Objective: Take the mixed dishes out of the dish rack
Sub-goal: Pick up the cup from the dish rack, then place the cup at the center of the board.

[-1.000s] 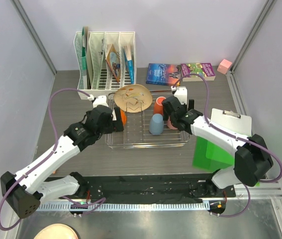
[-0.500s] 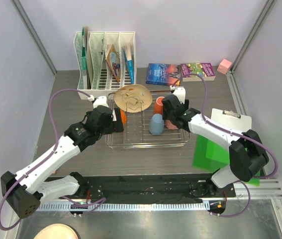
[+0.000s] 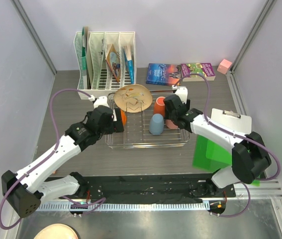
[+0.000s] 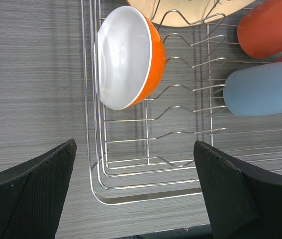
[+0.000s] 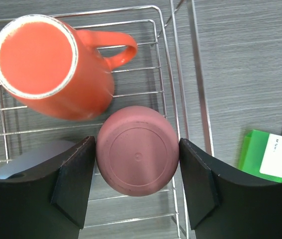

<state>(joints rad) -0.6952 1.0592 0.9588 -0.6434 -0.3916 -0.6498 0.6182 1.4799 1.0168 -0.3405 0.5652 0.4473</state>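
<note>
Pink cup [image 5: 137,151], gripped by right jaws, cd knock adjacent orange mug [image 5: 46,64] on lift; left jaws wide open, empty.

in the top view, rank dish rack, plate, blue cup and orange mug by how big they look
1. dish rack
2. beige plate
3. grey-blue cup
4. orange mug, though the right arm hides part of it, so cup versus mug is unsure
</note>
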